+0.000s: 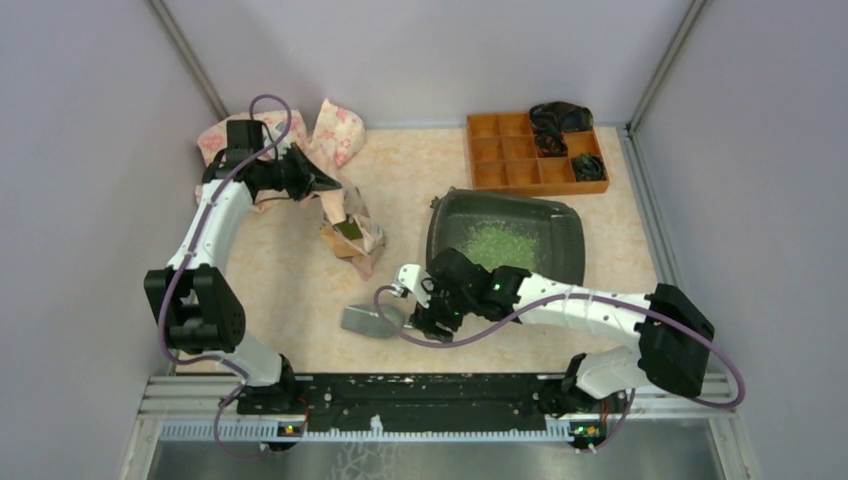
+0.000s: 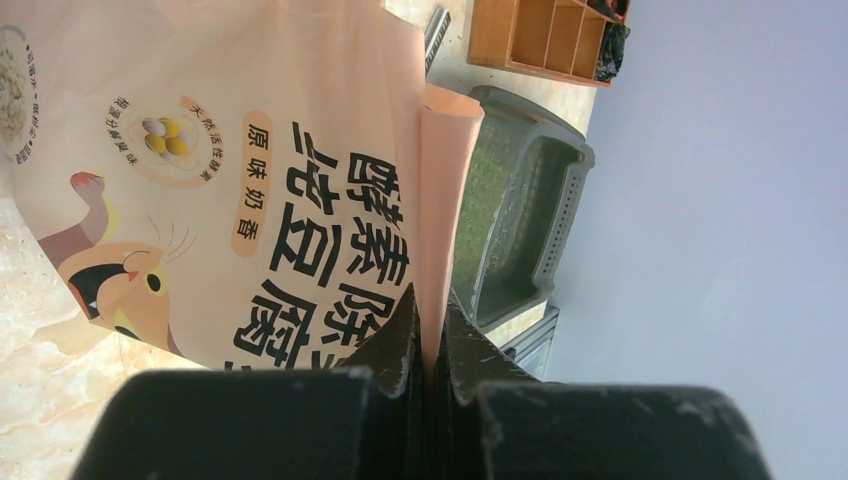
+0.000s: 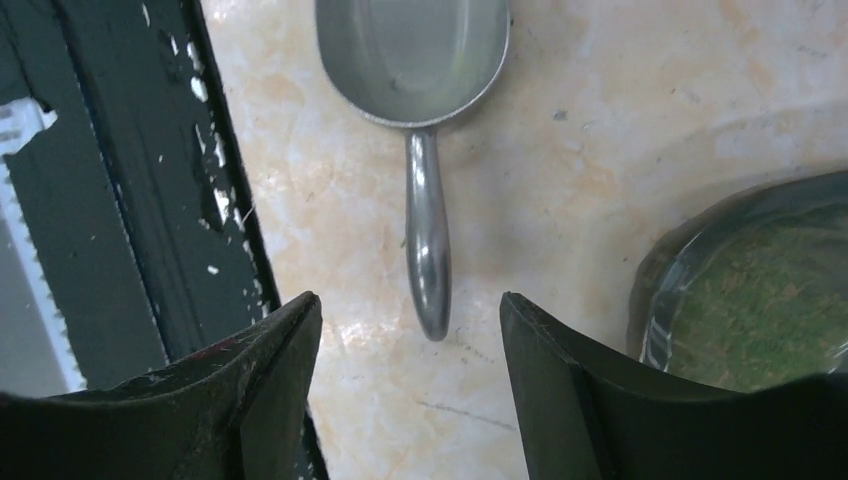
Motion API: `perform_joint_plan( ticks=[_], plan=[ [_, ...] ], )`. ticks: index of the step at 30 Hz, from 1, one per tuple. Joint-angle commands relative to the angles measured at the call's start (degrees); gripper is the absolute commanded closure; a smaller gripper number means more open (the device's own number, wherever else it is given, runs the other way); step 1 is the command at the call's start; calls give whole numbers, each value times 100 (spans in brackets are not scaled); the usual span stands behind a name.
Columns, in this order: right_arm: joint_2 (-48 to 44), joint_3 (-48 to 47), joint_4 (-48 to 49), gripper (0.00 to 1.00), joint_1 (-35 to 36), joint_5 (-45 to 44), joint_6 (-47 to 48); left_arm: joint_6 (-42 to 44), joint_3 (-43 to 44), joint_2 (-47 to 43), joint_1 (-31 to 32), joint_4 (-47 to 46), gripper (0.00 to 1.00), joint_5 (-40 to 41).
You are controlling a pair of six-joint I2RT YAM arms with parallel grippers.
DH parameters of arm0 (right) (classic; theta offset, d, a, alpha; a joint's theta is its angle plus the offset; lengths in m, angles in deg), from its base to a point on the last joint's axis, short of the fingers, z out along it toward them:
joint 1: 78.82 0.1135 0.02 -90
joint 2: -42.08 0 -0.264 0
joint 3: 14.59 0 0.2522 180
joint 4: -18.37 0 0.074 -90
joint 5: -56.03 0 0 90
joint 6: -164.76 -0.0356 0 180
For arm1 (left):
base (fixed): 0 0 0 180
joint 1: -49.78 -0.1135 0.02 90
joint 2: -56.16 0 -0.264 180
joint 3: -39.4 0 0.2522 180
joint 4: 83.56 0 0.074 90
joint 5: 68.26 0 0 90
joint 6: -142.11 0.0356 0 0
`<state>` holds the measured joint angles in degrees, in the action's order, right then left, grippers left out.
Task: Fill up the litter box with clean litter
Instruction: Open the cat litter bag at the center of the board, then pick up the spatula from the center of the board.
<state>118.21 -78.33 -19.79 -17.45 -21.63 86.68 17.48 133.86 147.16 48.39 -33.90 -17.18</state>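
Two arms: left fingers (image 2: 395, 345) tight on bag (image 2: 250, 150), right fingers (image 3: 270, 350) over scoop (image 3: 412, 60).

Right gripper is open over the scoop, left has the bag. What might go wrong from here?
The grey metal scoop lies flat on the table, its thin rounded handle below the open right gripper; it may slip or skid on closing. The left gripper pinches only a thin fold of the peach paper bag; that could tear or slip free.

A peach paper bag (image 2: 200, 90) carries sideways Chinese print: large black characters 酵素除 and 豆腐, and a small oval label reading 原味奶香. The finer print is unreadable.
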Motion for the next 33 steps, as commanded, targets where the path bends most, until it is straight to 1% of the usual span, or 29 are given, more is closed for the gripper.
perform_joint_plan(
  ticks=[1,4,11,17,28,30,33],
  plan=[
    [94,-72,947,34,16,-173,242,155,138,89,-17,35,100,77],
    [458,-159,1077,35,18,-81,341,150,146,61,-19,53,100,84],
    [1019,-295,1292,35,17,452,467,185,152,49,-21,84,100,89],
    [1272,-277,1595,40,25,578,480,194,156,60,-28,84,100,85],
    [1915,-596,1612,45,170,809,435,209,221,100,-34,97,100,86],
    [1980,-605,1610,47,193,782,442,211,239,102,-37,101,100,92],
    [2016,-589,1637,56,202,725,420,213,252,109,-44,101,100,82]
  ],
)
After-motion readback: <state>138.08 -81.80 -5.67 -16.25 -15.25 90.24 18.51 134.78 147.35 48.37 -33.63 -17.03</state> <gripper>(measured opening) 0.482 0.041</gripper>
